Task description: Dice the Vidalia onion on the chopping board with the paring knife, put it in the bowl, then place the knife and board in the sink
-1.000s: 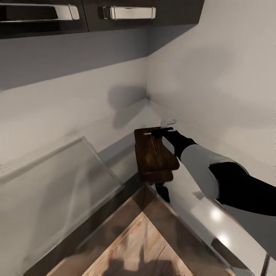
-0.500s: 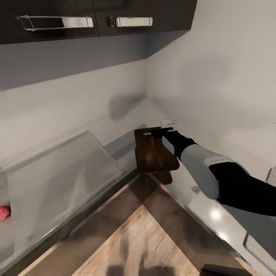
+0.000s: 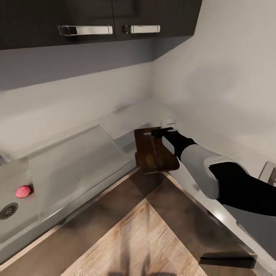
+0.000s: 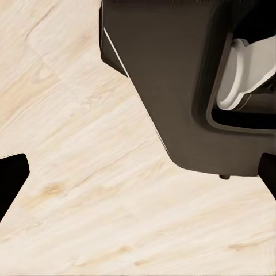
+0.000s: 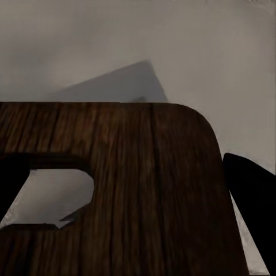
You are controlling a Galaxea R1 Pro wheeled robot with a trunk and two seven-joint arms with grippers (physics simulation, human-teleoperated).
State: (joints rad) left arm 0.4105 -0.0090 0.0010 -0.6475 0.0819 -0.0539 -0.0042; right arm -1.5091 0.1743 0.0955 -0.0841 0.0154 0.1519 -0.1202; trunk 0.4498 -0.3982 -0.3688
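Note:
My right gripper (image 3: 161, 132) is shut on the slotted far end of the dark brown chopping board (image 3: 155, 153), which hangs level in the air in front of the countertop (image 3: 145, 111) corner. In the right wrist view the chopping board (image 5: 144, 190) with its slot hole lies between the dark fingers (image 5: 247, 201). At the far left is the steel sink (image 3: 15, 222) with a round dark drain (image 3: 7, 211). A small round pink-red thing (image 3: 23, 191) sits in the basin; I cannot tell what it is. My left gripper (image 4: 138, 178) hangs open over pale wood floor.
A flat steel drainboard (image 3: 73, 161) runs between the sink and the corner. Dark upper cabinets (image 3: 96, 15) with chrome handles hang above. Wood floor (image 3: 145, 237) lies below the board. A metal fitting (image 3: 269, 171) shows at the right edge. The robot's dark base (image 4: 172, 75) is near the left gripper.
The whole view has swung, bringing the sink, its drain and the pink-red thing into sight at the left. The right arm and board keep the same place in the picture.

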